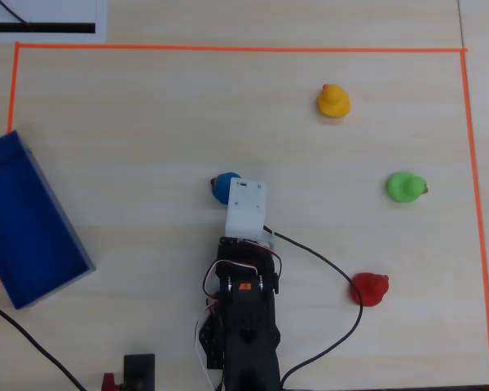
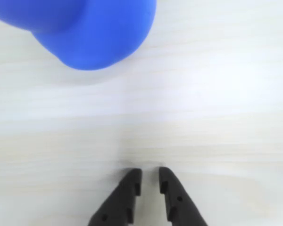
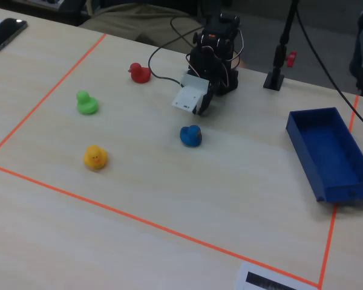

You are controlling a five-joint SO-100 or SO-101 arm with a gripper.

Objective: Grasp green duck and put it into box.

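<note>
Green duck, blue box, black fingers

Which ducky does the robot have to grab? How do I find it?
Look inside the orange tape square in the overhead view, on its right side. Three ducks line up there, and the green duck sits between the yellow duck and the red duck. Only it is lime green.

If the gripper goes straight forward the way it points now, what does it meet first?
Probably the blue duck: it sits just ahead of the nearly shut gripper, slightly left in the wrist view, so a glancing touch seems likeliest.
</note>
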